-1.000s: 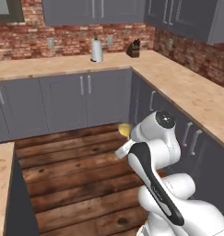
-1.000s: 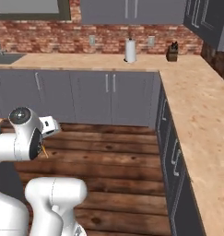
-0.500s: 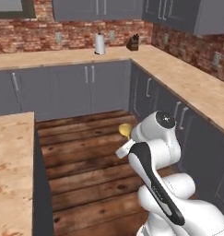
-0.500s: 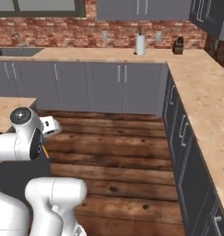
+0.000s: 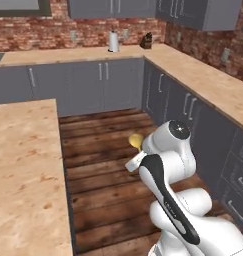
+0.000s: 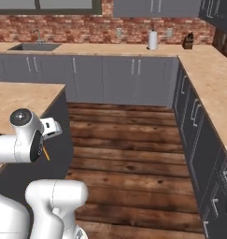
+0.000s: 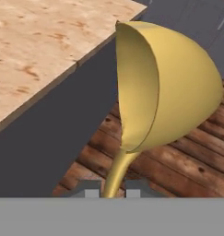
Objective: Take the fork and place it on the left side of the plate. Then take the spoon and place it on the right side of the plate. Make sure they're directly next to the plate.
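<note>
Holding one spoon (image 7: 164, 87) by its handle, our fingers (image 7: 89, 189) are clenched on it, near the wooden worktop (image 7: 35, 50) edge. We see small writing on the arm's black stripe.

Glossy white rounded arm links, dark joint caps, black stripe.

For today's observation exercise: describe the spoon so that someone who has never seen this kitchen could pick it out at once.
Start at the white robot arm standing on the dark wooden floor, beside the island's pale wood counter. At the arm's end, the gripper pinches a slim golden handle. That is the spoon: its yellow-gold oval bowl is the only bright yellow thing against the grey cabinets and brown planks.
</note>
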{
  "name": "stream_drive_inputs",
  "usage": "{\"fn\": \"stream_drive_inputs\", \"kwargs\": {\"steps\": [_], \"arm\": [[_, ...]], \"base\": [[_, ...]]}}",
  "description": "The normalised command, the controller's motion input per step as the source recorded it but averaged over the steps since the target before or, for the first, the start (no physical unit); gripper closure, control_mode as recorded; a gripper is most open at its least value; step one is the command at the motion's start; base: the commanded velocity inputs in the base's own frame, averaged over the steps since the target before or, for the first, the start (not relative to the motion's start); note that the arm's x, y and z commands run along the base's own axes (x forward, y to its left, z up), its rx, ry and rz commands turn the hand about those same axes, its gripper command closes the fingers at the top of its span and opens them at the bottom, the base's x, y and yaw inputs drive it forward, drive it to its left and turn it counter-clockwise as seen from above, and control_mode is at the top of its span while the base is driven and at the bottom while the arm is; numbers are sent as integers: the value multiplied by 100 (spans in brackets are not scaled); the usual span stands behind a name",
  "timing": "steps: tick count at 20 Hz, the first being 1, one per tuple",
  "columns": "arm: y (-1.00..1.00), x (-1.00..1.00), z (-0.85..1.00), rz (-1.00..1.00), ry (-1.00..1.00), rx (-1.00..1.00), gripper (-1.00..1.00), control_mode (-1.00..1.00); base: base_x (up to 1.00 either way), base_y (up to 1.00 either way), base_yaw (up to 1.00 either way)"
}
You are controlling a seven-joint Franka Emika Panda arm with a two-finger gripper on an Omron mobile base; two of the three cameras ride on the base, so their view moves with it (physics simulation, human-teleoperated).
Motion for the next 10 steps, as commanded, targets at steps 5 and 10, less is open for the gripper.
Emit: {"fn": "stream_drive_inputs", "kwargs": {"steps": [5, 10], "arm": [[0, 0, 0, 0, 0, 0, 100, 100], [0, 0, 0, 0, 0, 0, 100, 100]], "base": [[-100, 45, 2], [-100, 48, 2]]}}
